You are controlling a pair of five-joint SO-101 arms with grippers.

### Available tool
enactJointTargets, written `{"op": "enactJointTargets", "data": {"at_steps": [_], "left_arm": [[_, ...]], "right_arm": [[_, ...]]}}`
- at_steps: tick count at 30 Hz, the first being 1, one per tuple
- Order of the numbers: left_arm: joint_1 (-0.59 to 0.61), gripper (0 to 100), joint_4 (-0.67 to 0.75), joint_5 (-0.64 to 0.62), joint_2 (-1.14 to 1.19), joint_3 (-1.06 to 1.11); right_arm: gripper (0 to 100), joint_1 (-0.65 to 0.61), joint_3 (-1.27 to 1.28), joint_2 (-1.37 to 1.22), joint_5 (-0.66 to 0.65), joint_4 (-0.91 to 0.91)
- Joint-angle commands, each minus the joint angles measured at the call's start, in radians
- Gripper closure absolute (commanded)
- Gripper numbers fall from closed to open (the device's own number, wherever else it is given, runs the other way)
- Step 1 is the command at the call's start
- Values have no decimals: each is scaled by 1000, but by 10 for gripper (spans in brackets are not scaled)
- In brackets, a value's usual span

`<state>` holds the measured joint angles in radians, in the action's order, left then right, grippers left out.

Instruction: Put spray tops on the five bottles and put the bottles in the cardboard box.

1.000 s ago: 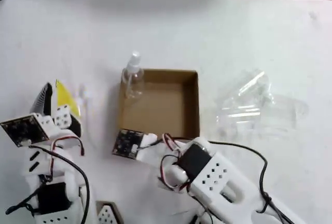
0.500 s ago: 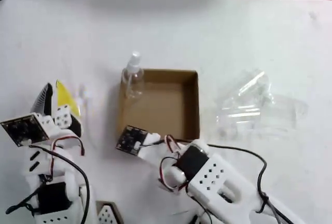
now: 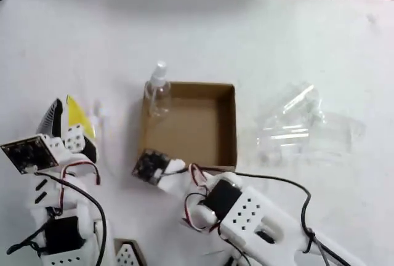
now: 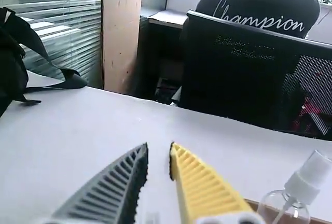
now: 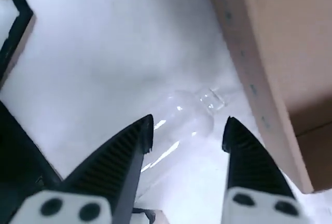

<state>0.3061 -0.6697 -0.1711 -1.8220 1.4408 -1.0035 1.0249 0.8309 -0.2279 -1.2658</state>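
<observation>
A clear bottle point(image 5: 181, 123) without a spray top lies on the white table beside the cardboard box's outer wall point(image 5: 270, 53). My right gripper point(image 5: 189, 128) is open, its black fingers on either side of that bottle. In the high view the right arm's wrist point(image 3: 151, 166) hangs over the box's point(image 3: 229, 124) near left corner. A bottle with a white spray top point(image 3: 157, 88) stands upright at the box's far left corner. It also shows in the left wrist view point(image 4: 298, 190). My left gripper point(image 4: 158, 156) is slightly open and empty, left of the box point(image 3: 64, 113).
A heap of clear plastic point(image 3: 301, 124) with more bottles lies to the right of the box. A small white item point(image 3: 98, 113) rests on the table just right of the left gripper. The far half of the table is bare white.
The right arm has shifted a little to the left along the box's near side. The left arm and the capped bottle have not moved.
</observation>
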Motion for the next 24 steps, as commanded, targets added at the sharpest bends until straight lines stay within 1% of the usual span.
{"op": "enactJointTargets", "data": {"at_steps": [1, 3, 10, 15, 20, 24], "left_arm": [[10, 928, 32, -11, -7, -9], [10, 928, 32, -11, -7, -9], [10, 928, 32, -11, -7, -9], [10, 928, 32, -11, -7, -9], [10, 928, 32, -11, -7, -11], [10, 928, 32, -11, -7, -11]], "right_arm": [[715, 28, -8, 12, 69, -5], [686, 27, -8, 12, 74, -30], [690, 19, -8, -24, 64, -35], [717, 18, -49, -213, 63, -8], [722, 18, -55, -453, 66, 117], [722, 16, -64, -579, 69, 179]]}}
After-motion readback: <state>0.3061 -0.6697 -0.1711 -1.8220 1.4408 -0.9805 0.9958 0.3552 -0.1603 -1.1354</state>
